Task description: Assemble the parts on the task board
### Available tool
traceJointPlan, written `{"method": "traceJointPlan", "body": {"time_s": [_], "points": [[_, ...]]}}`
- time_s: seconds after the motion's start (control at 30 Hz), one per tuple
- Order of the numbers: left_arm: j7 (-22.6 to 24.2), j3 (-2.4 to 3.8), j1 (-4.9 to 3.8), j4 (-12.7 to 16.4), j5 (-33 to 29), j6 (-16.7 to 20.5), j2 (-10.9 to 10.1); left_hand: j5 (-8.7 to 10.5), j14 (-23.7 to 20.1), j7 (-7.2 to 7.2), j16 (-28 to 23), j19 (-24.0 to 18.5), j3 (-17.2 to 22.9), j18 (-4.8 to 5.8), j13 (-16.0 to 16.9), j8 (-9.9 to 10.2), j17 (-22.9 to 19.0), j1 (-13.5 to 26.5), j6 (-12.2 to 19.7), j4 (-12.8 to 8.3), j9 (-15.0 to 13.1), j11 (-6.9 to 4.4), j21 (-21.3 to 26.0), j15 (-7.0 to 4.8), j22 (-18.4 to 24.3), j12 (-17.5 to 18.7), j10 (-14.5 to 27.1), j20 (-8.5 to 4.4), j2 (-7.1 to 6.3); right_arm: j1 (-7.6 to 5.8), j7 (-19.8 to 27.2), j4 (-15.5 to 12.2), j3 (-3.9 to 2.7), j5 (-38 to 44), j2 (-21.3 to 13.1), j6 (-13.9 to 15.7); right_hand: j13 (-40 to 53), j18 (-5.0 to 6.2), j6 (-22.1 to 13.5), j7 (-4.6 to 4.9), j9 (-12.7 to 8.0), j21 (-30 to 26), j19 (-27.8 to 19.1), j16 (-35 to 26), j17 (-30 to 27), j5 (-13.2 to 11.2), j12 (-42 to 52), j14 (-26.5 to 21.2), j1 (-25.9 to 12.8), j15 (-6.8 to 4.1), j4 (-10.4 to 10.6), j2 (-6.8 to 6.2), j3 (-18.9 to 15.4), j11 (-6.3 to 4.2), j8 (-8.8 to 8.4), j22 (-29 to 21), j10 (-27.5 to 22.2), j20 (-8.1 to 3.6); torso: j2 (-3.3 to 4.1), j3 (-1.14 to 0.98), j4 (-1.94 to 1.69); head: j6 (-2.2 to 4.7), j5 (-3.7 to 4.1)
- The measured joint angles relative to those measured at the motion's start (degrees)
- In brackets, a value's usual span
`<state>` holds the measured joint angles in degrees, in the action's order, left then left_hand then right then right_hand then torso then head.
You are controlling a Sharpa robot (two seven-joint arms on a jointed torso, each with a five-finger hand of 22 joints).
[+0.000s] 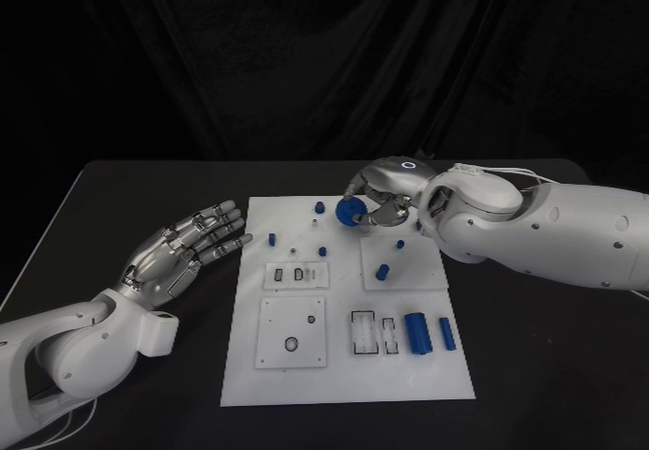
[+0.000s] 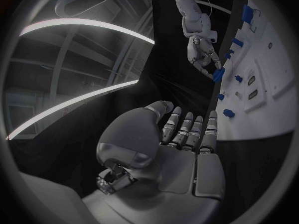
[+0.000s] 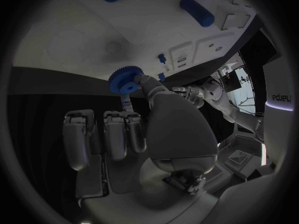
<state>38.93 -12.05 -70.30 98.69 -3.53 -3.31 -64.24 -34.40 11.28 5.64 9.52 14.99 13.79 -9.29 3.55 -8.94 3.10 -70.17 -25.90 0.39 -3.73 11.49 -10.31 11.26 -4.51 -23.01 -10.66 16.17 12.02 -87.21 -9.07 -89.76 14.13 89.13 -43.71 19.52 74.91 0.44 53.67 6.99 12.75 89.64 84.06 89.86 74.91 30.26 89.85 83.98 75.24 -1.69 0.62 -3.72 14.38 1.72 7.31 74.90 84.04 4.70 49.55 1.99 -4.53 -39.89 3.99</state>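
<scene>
One piece of lettering is showing, at about three o'clock in the right wrist view: dark letters on the robot's white body, appearing mirrored or upside down and not reading clearly. Nothing on the task board [image 1: 345,375] is bearing readable text.

white arms [image 1: 568,230], silver hands [image 1: 183,248] (white cable at right wrist)

The surface [image 1: 135,197] is black; the task board [image 1: 345,375] on it is white, with black-outlined recesses; the parts are blue, among them a toothed blue gear [image 1: 351,212] and two blue cylinders [image 1: 418,332]; each robot hand, left [image 1: 187,248] and right [image 1: 388,192], is silver on a white arm.
</scene>
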Motion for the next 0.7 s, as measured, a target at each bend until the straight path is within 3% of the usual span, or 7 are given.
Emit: {"method": "traceJointPlan", "body": {"time_s": [0.37,0.7], "points": [[0.0,0.00,0.01,-0.4,0.0,0.0,0.7,0.00,0.0,0.00,0.0,0.0,0.0,0.00,0.0,0.0,0.0,0.0,0.0,0.0,0.0,0.00,0.0,0.00,0.0,0.0,0.0,0.00,0.00,-0.07,1.9,2.8,0.01,0.1,5.9,-0.3,0.0,0.00,-0.4,-0.38,0.0,0.0,0.0,0.0,0.0,-0.9,0.0,0.0,-0.2,0.00,0.0,0.19,0.0,0.00,0.31,0.0,0.0,0.00,0.05,0.12,-0.03,0.22,-0.22],[0.0,-0.03,0.01,-0.7,0.0,0.0,1.0,0.00,0.0,0.00,0.0,0.0,0.2,0.00,0.0,0.0,0.0,0.5,0.0,-0.2,0.0,0.00,0.0,0.00,0.0,0.0,0.0,0.00,0.00,0.65,2.7,5.6,0.00,0.1,8.7,-0.9,0.0,0.01,-1.1,-1.04,0.0,0.0,0.0,0.0,0.0,-2.0,0.0,0.0,-0.3,0.00,0.3,0.16,0.3,0.00,1.41,0.0,0.0,0.00,0.14,0.05,-0.17,0.13,0.19]]}}
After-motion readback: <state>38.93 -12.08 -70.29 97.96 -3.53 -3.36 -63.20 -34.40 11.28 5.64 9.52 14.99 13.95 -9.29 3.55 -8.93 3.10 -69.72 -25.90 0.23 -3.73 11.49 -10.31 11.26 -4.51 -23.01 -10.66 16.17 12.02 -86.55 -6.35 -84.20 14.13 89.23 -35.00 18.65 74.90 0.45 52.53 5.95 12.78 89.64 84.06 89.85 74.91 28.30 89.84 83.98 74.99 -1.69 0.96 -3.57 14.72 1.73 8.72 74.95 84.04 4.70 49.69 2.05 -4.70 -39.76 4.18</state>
